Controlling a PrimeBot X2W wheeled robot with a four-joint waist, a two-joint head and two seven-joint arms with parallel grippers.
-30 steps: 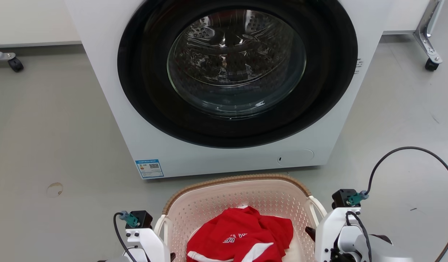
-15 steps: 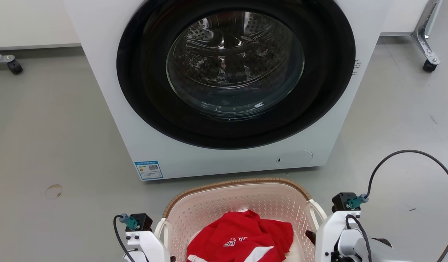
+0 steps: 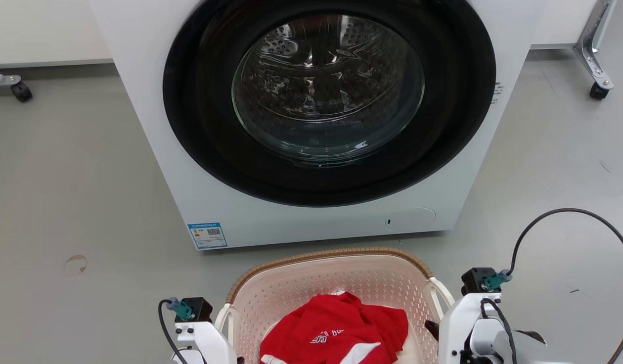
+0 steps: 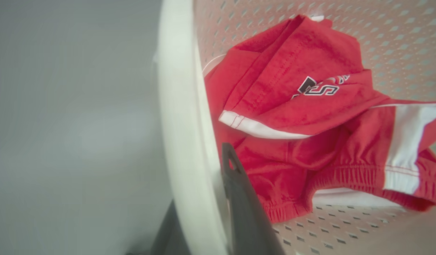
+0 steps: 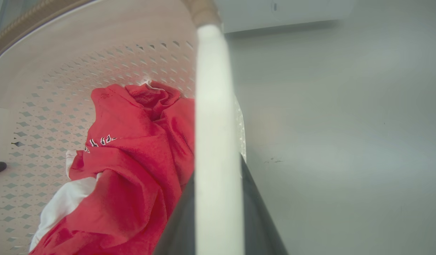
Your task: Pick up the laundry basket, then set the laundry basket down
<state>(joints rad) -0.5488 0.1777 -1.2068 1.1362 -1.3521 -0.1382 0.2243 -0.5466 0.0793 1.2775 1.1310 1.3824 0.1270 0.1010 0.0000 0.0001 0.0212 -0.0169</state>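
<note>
Clamped the laundry basket (image 3: 331, 280) by its white side handles (image 3: 441, 291): left gripper (image 4: 200, 184) pinching the left one, right gripper (image 5: 214, 184) pinching the right. Found it just on the near side of the white washing machine (image 3: 200, 202), red garment (image 3: 337, 328) inside.

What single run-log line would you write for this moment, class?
left tool: shut on left handle | right tool: shut on right handle | laundry basket: holds red sportswear

A lab laundry setup, folks: front-loading washing machine (image 3: 327, 101) on bare grey floor (image 3: 63, 177), laundry basket (image 3: 342, 275) before it, caster-wheeled frame leg (image 3: 594, 48) upper right, another caster (image 3: 21, 91) upper left.
</note>
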